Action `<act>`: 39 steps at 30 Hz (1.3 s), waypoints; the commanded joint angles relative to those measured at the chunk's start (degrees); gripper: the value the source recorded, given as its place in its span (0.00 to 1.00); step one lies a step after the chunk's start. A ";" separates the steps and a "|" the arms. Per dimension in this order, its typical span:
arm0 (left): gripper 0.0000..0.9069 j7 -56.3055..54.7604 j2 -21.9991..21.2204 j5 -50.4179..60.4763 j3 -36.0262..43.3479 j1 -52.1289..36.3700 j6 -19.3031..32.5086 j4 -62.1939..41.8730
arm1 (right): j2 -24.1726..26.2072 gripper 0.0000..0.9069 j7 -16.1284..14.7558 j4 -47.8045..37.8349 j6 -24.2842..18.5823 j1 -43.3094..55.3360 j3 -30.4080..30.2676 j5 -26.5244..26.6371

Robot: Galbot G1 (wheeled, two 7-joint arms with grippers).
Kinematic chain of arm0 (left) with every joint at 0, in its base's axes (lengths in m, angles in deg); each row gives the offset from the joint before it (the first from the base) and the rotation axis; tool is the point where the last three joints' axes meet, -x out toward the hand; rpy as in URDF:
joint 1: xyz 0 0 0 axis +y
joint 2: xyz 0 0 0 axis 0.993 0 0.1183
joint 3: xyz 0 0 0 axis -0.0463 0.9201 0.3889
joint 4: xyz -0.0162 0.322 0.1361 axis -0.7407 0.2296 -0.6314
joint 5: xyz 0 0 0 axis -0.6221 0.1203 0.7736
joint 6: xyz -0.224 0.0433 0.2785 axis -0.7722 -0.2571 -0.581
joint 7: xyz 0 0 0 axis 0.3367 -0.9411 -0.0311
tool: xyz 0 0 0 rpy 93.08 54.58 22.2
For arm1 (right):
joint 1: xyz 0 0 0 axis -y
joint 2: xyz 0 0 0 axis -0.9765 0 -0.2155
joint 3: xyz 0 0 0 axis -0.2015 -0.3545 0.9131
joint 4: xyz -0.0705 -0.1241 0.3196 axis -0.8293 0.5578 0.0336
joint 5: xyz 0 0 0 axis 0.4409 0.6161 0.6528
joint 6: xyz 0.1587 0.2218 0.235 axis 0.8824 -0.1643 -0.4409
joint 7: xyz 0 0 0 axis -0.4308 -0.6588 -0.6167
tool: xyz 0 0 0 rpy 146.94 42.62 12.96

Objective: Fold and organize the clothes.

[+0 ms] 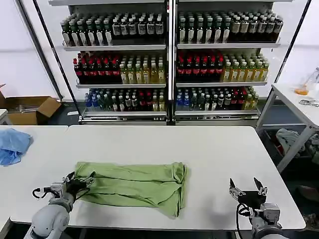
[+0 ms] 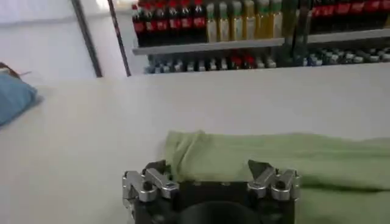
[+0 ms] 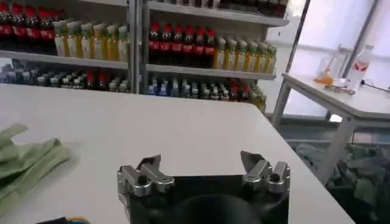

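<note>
The white counter [image 1: 214, 159] carries a light green polo shirt [image 1: 134, 185], folded into a long crumpled band lying flat near the counter's front edge, toward its left half. On the adjoining white counter [image 1: 35, 164] to the left, a light blue cloth [image 1: 12, 145] lies bunched near the far left edge, well apart from the shirt.

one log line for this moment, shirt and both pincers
shirt: green polo shirt partly folded on white table | left pincer: open at shirt's left edge | right pincer: open, over bare table, clear of shirt
</note>
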 commanded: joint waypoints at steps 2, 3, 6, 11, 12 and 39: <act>1.00 2.84 1.84 -5.11 -2.23 0.65 0.41 -3.16 | 0.09 1.00 0.04 -0.08 -0.01 0.04 -0.07 0.01; 1.00 2.84 1.92 -5.36 -2.40 0.66 0.44 -3.31 | 0.10 1.00 0.05 -0.08 0.00 0.06 -0.09 0.01; 1.00 2.97 1.97 -5.80 -2.44 0.62 0.51 -3.67 | 0.05 1.00 0.08 0.01 0.04 0.09 -0.16 0.01; 1.00 4.11 1.63 -8.24 -2.40 0.73 0.20 -3.54 | -0.06 1.00 0.11 0.20 0.07 -0.07 -0.10 -0.03; 0.87 4.45 1.49 -8.56 -2.31 0.94 0.25 -3.37 | -0.07 1.00 0.11 0.19 0.07 -0.11 -0.04 -0.03; 0.02 5.61 0.32 -15.85 -5.52 1.32 3.88 -3.92 | 0.18 1.00 0.48 0.18 0.08 0.47 0.10 0.41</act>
